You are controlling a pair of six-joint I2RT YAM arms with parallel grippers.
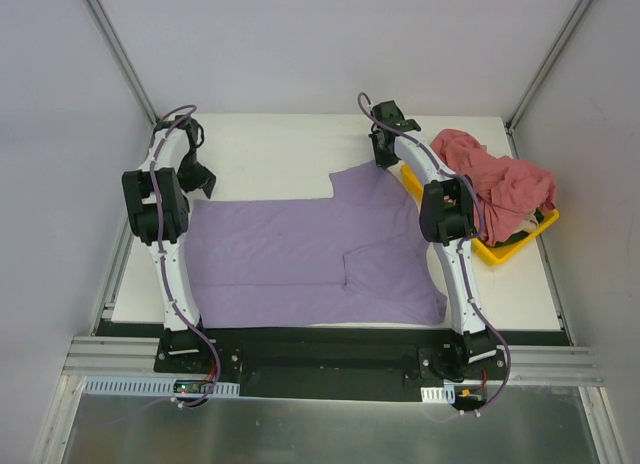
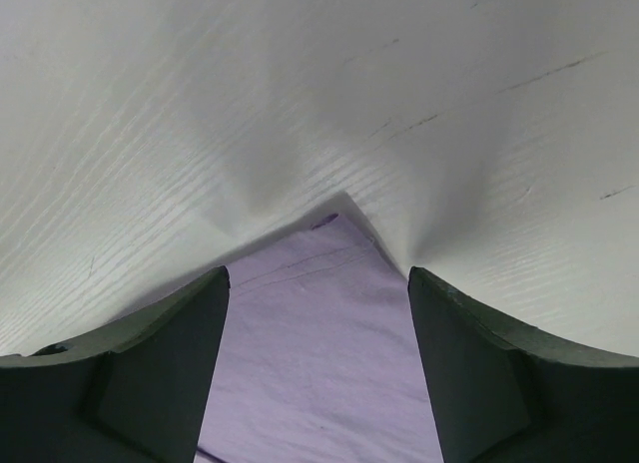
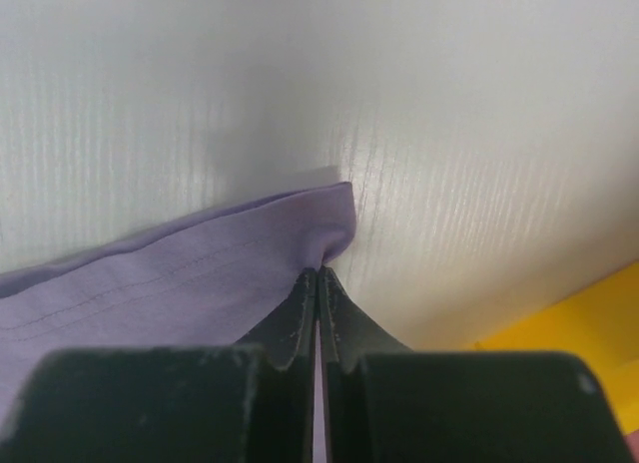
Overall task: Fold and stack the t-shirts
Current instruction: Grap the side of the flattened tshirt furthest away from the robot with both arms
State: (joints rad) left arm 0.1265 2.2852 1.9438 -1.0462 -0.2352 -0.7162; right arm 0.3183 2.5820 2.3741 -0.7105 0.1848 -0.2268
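Looking down, top external view: the lavender t-shirt [image 1: 300,254] is lying spread flat on the white table [image 1: 280,144], just left of the yellow tray [image 1: 512,248].
Pink-red t-shirts [image 1: 500,184]: these are sitting in a crumpled heap inside the yellow tray and are spilling over its far rim.
Left gripper [image 1: 200,179], same view: it is hanging over the shirt corner on the side farthest from the yellow tray, well apart from the tray.
Right gripper [image 1: 384,160], same view: it is sitting at the sleeve corner just beside the far-left corner of the yellow tray.
Left wrist view, tool state: the left gripper [image 2: 315,278] is standing released, with its two fingers [image 2: 150,373] spread wide apart.
Left wrist view, cloth: one corner of the lavender t-shirt [image 2: 319,383] is lying flat on the table [image 2: 300,104] between the spread fingers, and neither finger is touching it. The yellow tray is lying outside this view.
Right wrist view, tool state: the right gripper [image 3: 318,273] is standing clenched, with its fingertips pressing together on the edge of the sleeve.
Right wrist view, cloth: the hem of the lavender t-shirt [image 3: 180,283] is running into the closed tips and is puckering there.
Right wrist view, landmark: the yellow tray [image 3: 579,353] is showing near the gripper, on the side away from the sleeve, with bare table [image 3: 449,134] between them.
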